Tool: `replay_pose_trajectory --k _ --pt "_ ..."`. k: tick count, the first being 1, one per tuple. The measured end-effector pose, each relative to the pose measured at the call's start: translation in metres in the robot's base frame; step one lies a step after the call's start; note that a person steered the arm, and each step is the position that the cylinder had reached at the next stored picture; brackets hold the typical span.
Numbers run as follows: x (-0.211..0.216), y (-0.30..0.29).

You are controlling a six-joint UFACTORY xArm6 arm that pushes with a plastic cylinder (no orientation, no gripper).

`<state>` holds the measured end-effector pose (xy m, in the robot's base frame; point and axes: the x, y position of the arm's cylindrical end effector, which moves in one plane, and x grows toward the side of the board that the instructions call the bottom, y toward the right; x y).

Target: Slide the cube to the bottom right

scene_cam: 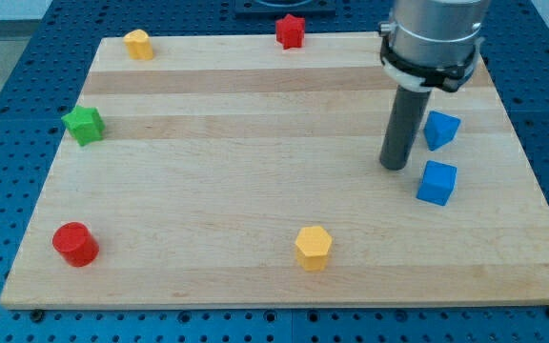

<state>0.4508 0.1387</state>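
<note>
A: What is sitting on the worktop (255, 191) just now?

B: The wooden board is filling most of the view. The arm's grey housing is hanging over the view's upper right, hiding whatever lies behind it there. My tip (394, 167) is acting as the end effector: a plain rod with nothing to open or close, and it is gripping nothing.

A: And the blue cube (437, 182)?

B: It is lying to the view's right of centre, just beside my tip, towards the view's lower right of it. They are not touching. A second blue block (440, 129), of an angular shape, is sitting just above the cube.

A: So the push is lined up?

B: I am judging yes: the cube is lying between my tip and the bottom right corner, so pushing down and to the right looks correct. It is partway there.

A: The small pieces?

B: A red cylinder (74, 244), a yellow hexagonal block (314, 248), a green star (84, 125), a red star (291, 30) and a yellow block (138, 44) are resting well apart from the path.
</note>
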Motion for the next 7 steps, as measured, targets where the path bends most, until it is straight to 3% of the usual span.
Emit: replay_pose_trajectory --k 1,2,3,7 --pt "0.011 0.043" --pt "0.056 0.066" --pt "0.079 0.066" --pt "0.079 0.059"
